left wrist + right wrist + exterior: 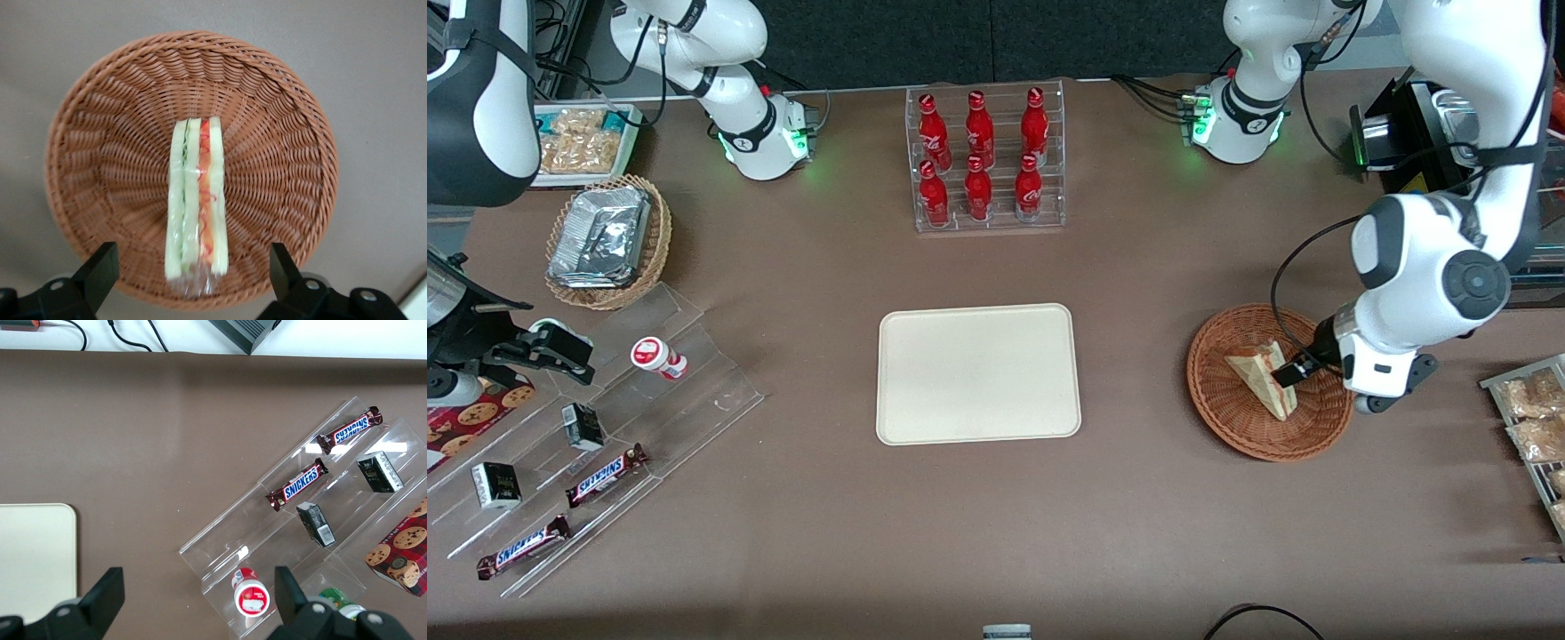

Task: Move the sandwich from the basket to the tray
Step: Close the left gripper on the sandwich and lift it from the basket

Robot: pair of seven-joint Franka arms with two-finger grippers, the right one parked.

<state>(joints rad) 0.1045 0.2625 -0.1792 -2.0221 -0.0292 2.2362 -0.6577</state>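
The sandwich (1258, 378) is a pale wedge that lies in the reddish-brown woven basket (1227, 418), at the working arm's end of the table. In the left wrist view the sandwich (197, 200) shows its green and red filling stripes, running across the basket's (100, 133) middle. My left gripper (1294, 366) hangs well above the basket at the sandwich's end. The gripper (193, 267) is open, with its two black fingers (100, 267) wide apart on either side of the sandwich and a gap at each side. The cream tray (978, 373) lies bare at the table's centre.
A clear rack of red bottles (985, 160) stands farther from the front camera than the tray. Trays of bagged snacks (1529, 418) sit beside the basket near the table's edge. Toward the parked arm's end are a tan basket with foil packets (605, 240) and an acrylic stand with candy bars (605, 476).
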